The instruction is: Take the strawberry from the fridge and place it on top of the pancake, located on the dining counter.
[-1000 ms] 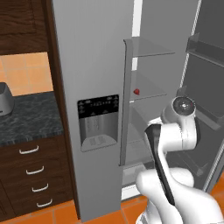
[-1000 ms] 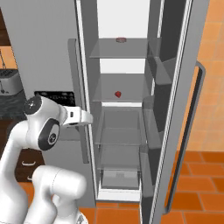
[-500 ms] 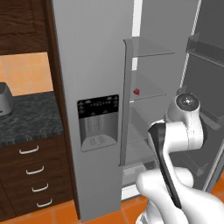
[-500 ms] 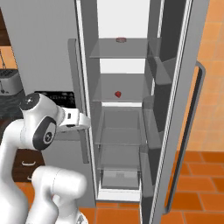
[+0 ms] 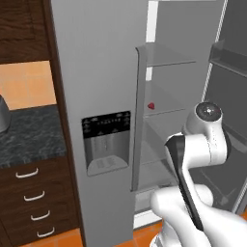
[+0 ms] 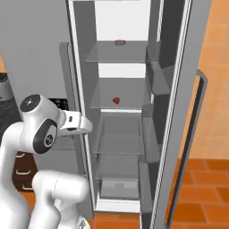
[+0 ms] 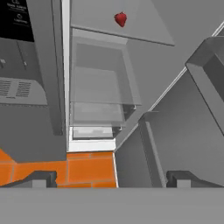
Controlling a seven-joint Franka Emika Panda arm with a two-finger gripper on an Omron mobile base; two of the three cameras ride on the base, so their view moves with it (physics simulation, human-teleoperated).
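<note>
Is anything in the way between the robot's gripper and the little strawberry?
Nothing visible. The fridge door is open, the strawberry sits alone on its shelf, and the open gripper looks straight in from below it.

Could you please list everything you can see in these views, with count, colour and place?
fridge: one, grey, right door open, left door shut with a black dispenser panel
strawberry: one, red, on the second glass shelf from the top inside the fridge
small item: one, reddish-brown, on the top shelf; too small to identify
shelves: several, clear glass, stacked inside the fridge
drawer: one, pale, at the bottom of the fridge
counter: one, dark speckled top, left of the fridge
drawers: dark wood with four silver handles, under that counter
floor: orange tiles
tool: one, dark tips, open, holding nothing, below the strawberry in the hand view
</note>
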